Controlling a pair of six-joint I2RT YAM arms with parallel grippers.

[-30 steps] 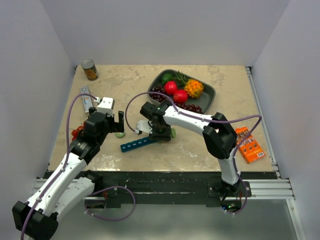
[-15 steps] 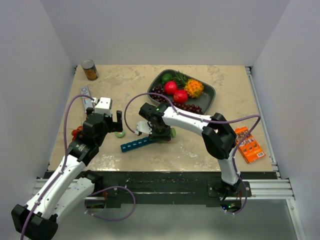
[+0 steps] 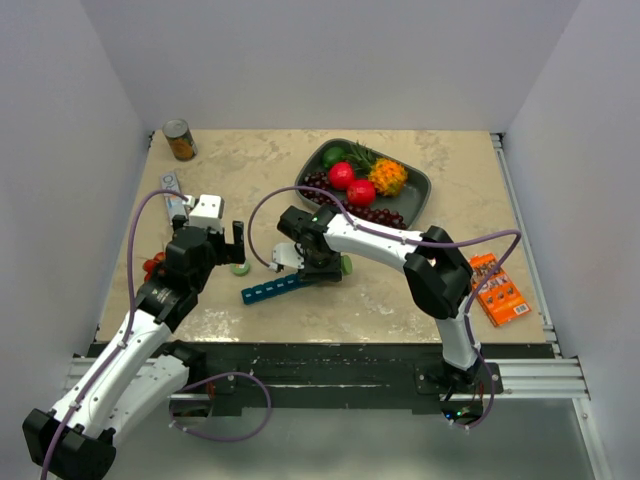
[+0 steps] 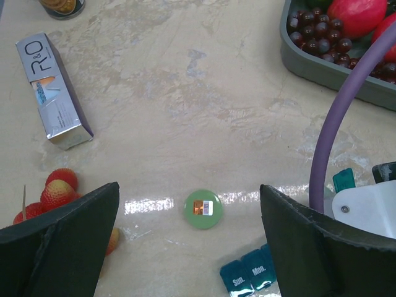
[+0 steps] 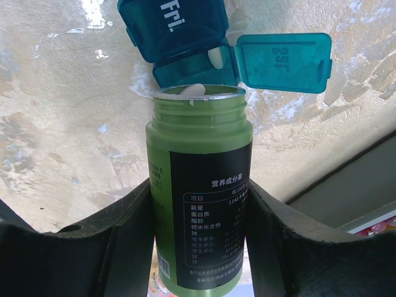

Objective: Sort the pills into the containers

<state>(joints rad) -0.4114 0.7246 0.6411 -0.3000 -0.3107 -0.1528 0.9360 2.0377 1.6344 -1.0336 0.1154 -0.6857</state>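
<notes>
Beige marbled counter [image 3: 260, 170], enclosed by plain white walls. Pill organizer strip [image 3: 275, 288], teal-blue, lies flat and slanted on the counter between the two arms. Right arm's fingers [image 5: 93, 247] pinch a green bottle [image 5: 198, 142] by its body; the bottle is uncapped and its mouth is tipped against the strip's right end. At that end the lid marked Sat [image 5: 283, 62] stands open. One white pill [image 5: 216, 57] lies inside the open compartment and a second pill [image 5: 195, 90] sits at the bottle's rim. The neighbouring Fri lid [image 5: 176, 21] is closed. Left arm's fingers [image 4: 62, 241] are spread wide and hold nothing, hanging above the counter just left of the strip's left end. A green cap [image 4: 203, 209] rests on the counter just beyond the strip's Sun and Mon end, not touching it. A silver carton [image 4: 52, 93] lies well beyond and left of the strip, and strawberries [image 4: 52, 192] sit to the strip's left. A can [image 3: 180, 140] stands far beyond the strip, at the back left. A dark grey fruit tray [image 3: 415, 190] sits beyond the strip's right end, and an orange box [image 3: 497, 290] lies well to the strip's right
</notes>
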